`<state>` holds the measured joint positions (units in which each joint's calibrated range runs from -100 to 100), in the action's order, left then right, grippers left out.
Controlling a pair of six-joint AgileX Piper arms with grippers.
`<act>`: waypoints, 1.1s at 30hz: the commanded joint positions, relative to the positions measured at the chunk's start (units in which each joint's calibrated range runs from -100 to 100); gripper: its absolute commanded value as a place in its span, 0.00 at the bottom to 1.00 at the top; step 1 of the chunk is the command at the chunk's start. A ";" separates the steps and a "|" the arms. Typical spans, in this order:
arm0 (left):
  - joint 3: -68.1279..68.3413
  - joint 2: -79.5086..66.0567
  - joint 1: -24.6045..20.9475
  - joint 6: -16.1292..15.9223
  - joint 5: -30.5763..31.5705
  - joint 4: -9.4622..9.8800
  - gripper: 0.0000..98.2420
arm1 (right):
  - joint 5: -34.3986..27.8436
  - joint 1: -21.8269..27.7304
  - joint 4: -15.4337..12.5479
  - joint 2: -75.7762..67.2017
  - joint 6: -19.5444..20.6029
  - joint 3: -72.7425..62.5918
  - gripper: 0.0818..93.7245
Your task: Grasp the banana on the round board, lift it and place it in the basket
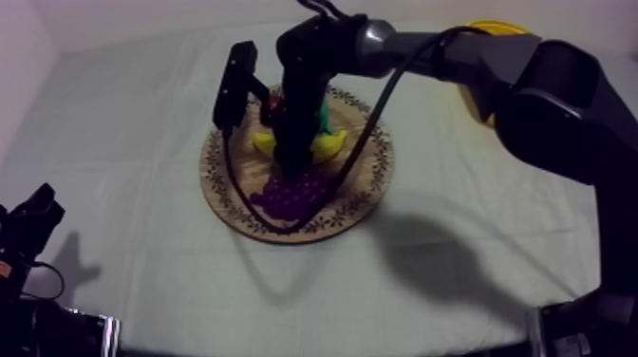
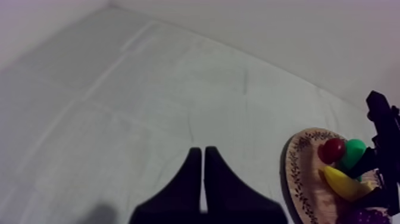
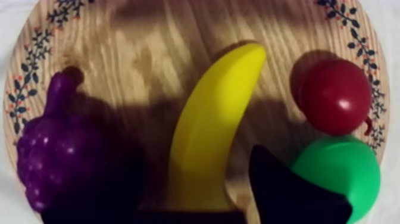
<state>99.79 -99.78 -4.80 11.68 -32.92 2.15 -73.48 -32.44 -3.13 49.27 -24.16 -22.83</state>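
Banana point(image 3: 208, 125) is what you want, and it lies flat on the round wooden board point(image 1: 220, 195). It sits between the two spread fingers of the right gripper point(image 3: 193, 158). You can see a strip of bare wood between the banana and the finger on the pear's side, so the gripper is released and grasps nothing.

Working down by size, you have first the grey-white cloth point(image 1: 133, 114) over the whole table. Across it the right arm point(image 1: 532, 85) reaches from the far right to the board and points its gripper straight down at the fruit. The board lies about the middle of the table. The yellow basket point(image 1: 494, 30) stands at the far right, partly hidden behind that arm and well apart from the board.

The left gripper point(image 2: 204, 179) sits over bare cloth, well apart from the board. Its fingers are pressed together into a narrow wedge with nothing in them.

Among the fruit on the board, the bunch of grapes point(image 3: 59, 149) lies near the rim on one side of the banana. The green pear point(image 3: 345, 173) lies on the other side, just beyond the near finger. The small red fruit point(image 3: 336, 95) sits right against the pear, close to the patterned rim.
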 commanded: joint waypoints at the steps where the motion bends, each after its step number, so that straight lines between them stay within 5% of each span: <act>1: -0.01 -0.05 -0.01 0.02 0.02 0.03 0.00 | 0.22 -0.01 0.35 0.61 -0.06 -0.67 0.50; 4: -0.01 -0.05 -0.01 0.02 0.02 0.03 0.00 | 1.02 0.02 0.57 1.39 -0.22 -1.26 0.40; 7: -0.01 -0.05 -0.01 0.02 0.02 0.03 0.00 | 2.77 0.15 0.85 1.60 0.64 -1.28 0.18; 11: -0.01 -0.05 -0.01 0.02 0.02 0.03 0.00 | 3.39 0.30 1.00 0.86 0.61 -1.09 0.07; 25: -0.01 -0.05 -0.01 0.01 0.02 0.03 0.00 | 2.74 2.01 1.64 -13.42 0.49 4.47 0.04; 33: -0.01 -0.05 -0.01 0.00 0.02 0.03 0.00 | 6.77 7.00 4.78 -22.80 4.26 4.59 0.05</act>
<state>99.79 -99.78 -4.80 11.68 -32.92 2.15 -68.10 -26.72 0.92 28.28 -21.21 -18.12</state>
